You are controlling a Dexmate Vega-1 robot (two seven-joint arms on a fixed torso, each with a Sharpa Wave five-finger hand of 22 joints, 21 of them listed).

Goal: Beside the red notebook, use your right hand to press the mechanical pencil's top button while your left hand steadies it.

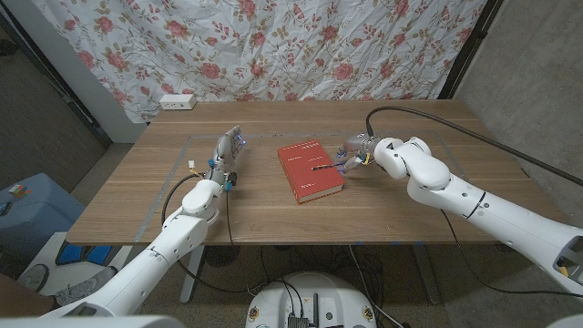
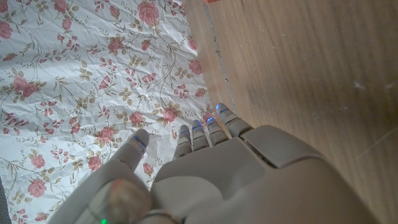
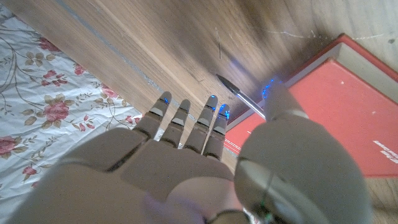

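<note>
The red notebook [image 1: 310, 170] [image 3: 348, 93] lies closed in the middle of the table. Over its right edge is the slim mechanical pencil [image 1: 321, 168] [image 3: 239, 93], dark tip pointing left. My right hand [image 1: 353, 153] [image 3: 205, 168] is at the notebook's right side and has its thumb and fingers open around the pencil's rear end. The thumb hides the top button. My left hand [image 1: 226, 157] [image 2: 211, 174] is raised above the table well left of the notebook, fingers reaching away and apart, holding nothing.
A white power strip [image 1: 178, 102] sits at the table's back left corner. A small white item [image 1: 193, 166] lies just left of my left hand. A floral cloth [image 1: 273, 46] hangs behind the table. A black cable [image 1: 455, 123] arcs over the right side.
</note>
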